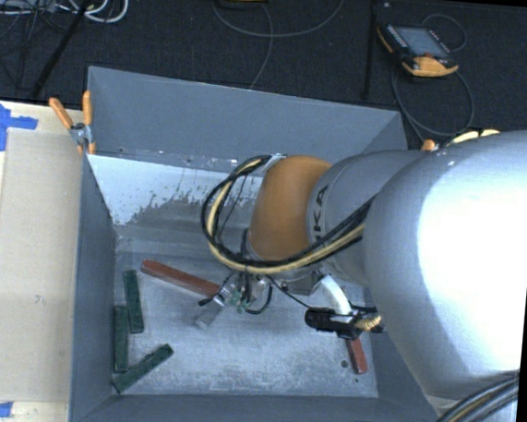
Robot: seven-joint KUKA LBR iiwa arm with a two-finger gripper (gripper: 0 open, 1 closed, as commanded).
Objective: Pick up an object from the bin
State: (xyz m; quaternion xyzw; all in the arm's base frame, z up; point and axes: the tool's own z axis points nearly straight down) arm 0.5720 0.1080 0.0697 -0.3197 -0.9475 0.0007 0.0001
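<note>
three dark green sticks (142, 367) lie by the front left corner of the bin (226, 406), one slantwise, two along the left wall. a short reddish stick (356, 355) lies at the right. farther in, the gripper (219, 305) hangs low at the right end of a long reddish-brown stick (175, 278) lying mid-floor. whether it is released or clenched i cannot tell.

Claw (209, 313) in bin (243, 129), bars (122, 336) to left
</note>
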